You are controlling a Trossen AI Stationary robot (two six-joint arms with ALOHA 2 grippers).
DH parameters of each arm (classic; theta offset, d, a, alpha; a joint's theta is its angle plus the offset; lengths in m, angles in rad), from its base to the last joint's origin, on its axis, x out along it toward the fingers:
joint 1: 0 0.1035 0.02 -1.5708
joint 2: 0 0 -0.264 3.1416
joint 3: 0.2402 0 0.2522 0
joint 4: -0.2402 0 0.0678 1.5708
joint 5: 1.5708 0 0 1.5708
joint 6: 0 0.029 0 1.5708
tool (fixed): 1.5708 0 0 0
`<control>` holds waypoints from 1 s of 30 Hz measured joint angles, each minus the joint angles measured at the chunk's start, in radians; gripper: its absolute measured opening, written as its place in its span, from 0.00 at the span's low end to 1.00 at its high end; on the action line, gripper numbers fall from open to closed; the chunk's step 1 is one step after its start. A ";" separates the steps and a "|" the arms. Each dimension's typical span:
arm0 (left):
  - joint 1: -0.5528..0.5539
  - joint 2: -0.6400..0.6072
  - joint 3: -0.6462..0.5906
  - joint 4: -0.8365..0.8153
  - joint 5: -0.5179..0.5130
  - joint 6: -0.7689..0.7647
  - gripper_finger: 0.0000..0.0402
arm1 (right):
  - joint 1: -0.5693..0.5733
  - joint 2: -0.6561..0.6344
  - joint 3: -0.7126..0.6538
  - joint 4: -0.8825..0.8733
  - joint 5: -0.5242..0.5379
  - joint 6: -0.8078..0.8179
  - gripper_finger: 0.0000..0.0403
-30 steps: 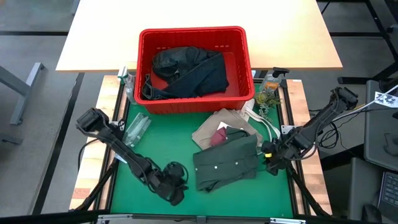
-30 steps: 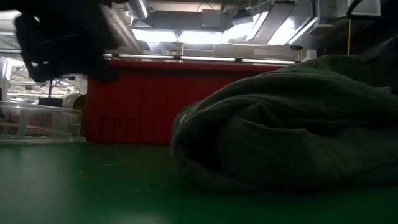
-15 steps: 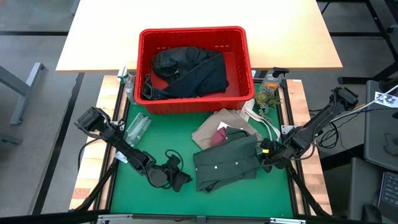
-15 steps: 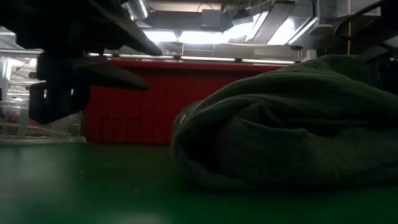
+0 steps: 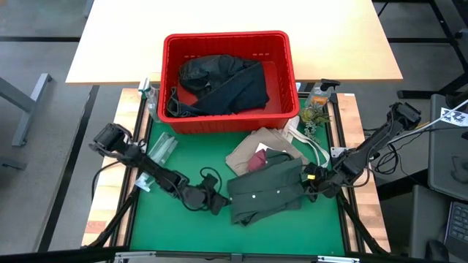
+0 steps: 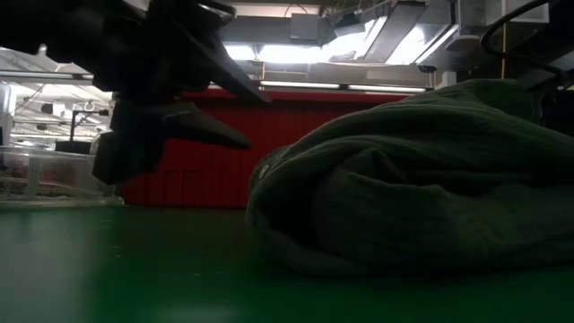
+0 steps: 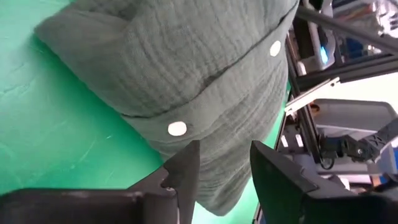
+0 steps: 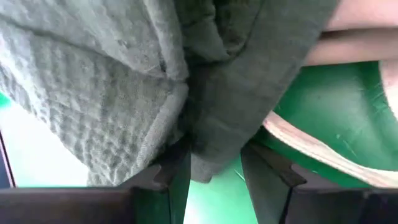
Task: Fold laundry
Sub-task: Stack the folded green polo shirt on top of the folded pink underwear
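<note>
— Laundry on the green bench (image 5: 179, 157): what is listed, and where?

— Olive-green buttoned shirt (image 5: 265, 191), bunched, near the front edge. Tan top (image 5: 257, 146) partly under it, toward the red basket (image 5: 228, 44). Maroon piece (image 5: 257, 159) showing between the two. Dark jeans (image 5: 232, 91) and a black garment (image 5: 208, 69) lie inside the basket.

— Left claw?

— Left claw (image 5: 213, 204) low over the bench, just beside the shirt's left edge. Fingers (image 7: 183, 171) spread, the fabric with a white button (image 7: 177, 128) in front of the gap; nothing pinched.

— Right claw?

— Right claw (image 5: 313, 184) at the shirt's right edge. Fingers (image 8: 266, 169) set either side of a hanging fold of the olive cloth; whether they pinch it, cannot tell.

— Other items?

— Clear plastic bottle (image 5: 161, 150) lying at the bench's left side, well apart from the clothes.
</note>
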 joint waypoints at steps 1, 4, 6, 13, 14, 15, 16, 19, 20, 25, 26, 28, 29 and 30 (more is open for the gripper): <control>0.007 0.001 0.000 -0.005 0.018 -0.001 0.35 | 0.000 0.000 0.000 0.000 0.000 0.000 0.35; 0.023 0.004 0.000 -0.055 0.060 -0.050 0.41 | 0.000 0.000 0.000 0.000 0.000 -0.003 0.35; 0.029 0.004 0.000 -0.092 0.068 -0.076 0.44 | 0.000 0.000 0.000 0.001 0.000 -0.003 0.35; 0.033 0.005 0.000 -0.112 0.058 -0.078 0.51 | 0.000 0.000 0.000 0.001 0.000 -0.004 0.35; 0.033 0.005 0.000 -0.112 0.057 -0.078 0.51 | 0.000 0.001 0.000 0.001 0.000 -0.004 0.35; 0.033 0.005 0.000 -0.111 0.057 -0.078 0.51 | 0.000 0.003 0.000 0.001 0.000 -0.005 0.35; 0.033 0.005 0.000 -0.111 0.057 -0.078 0.51 | 0.000 0.006 0.000 0.001 0.000 -0.005 0.35; 0.033 0.005 0.000 -0.111 0.057 -0.078 0.51 | 0.000 0.024 0.000 0.002 0.000 -0.005 0.35; 0.033 0.005 0.000 -0.111 0.057 -0.078 0.51 | 0.000 0.031 0.000 0.002 0.000 -0.005 0.35; 0.033 0.017 0.000 -0.097 0.025 -0.082 0.51 | 0.000 0.057 0.000 0.024 0.000 -0.006 0.35; 0.033 0.025 0.000 -0.094 0.018 -0.095 0.51 | 0.000 0.057 0.000 0.033 0.000 -0.006 0.35; 0.033 0.049 0.001 -0.071 0.013 -0.128 0.51 | 0.000 0.057 0.000 0.059 0.001 -0.006 0.35; 0.033 0.062 0.001 -0.062 0.012 -0.144 0.51 | 0.000 0.057 0.000 0.064 0.002 -0.006 0.35; 0.033 0.074 0.001 -0.059 0.012 -0.156 0.51 | 0.000 0.057 0.000 0.062 0.002 -0.006 0.35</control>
